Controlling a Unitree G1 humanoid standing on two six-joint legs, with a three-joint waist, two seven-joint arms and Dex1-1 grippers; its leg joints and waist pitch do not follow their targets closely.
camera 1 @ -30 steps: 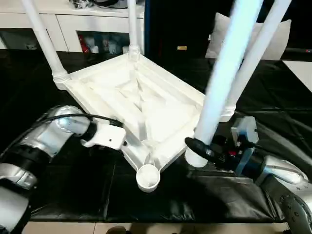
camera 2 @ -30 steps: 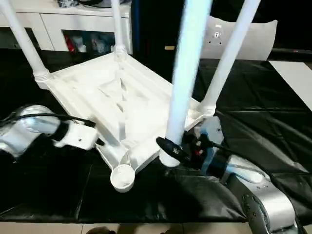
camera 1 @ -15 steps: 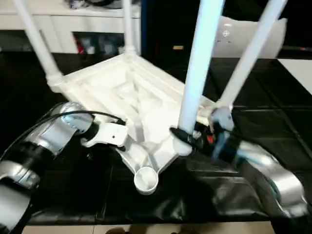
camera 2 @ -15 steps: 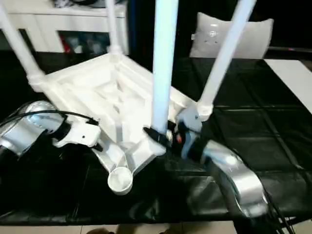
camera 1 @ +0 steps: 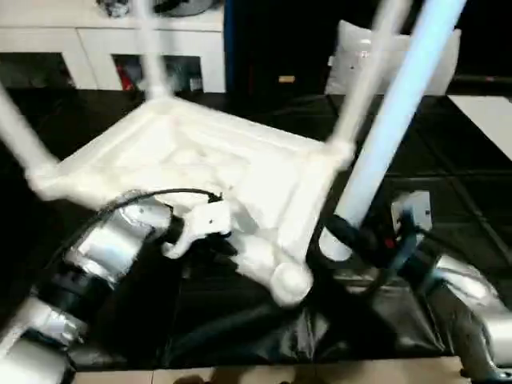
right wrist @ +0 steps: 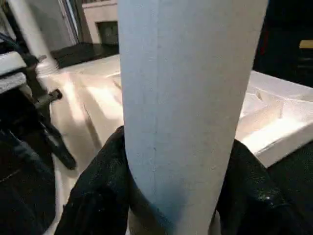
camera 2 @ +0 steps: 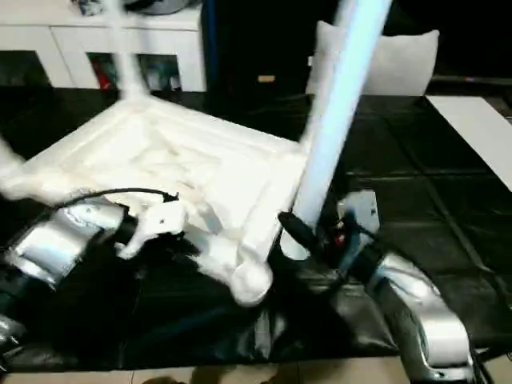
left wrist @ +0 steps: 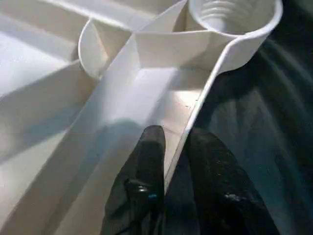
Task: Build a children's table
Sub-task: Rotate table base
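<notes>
White tube leg point(camera 1: 384, 144) clamped in right claw point(camera 1: 344, 234).

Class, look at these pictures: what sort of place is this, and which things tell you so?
Probably an indoor workshop or lab: a black-covered work table, a white cabinet behind, and an upturned children's table under assembly.

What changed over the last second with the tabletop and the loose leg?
The tabletop swung round, so its empty corner socket now lies nearer the leg in the right gripper. The left gripper stays clamped on the tabletop's rim; the right still holds the leg, now leaning right.
</notes>
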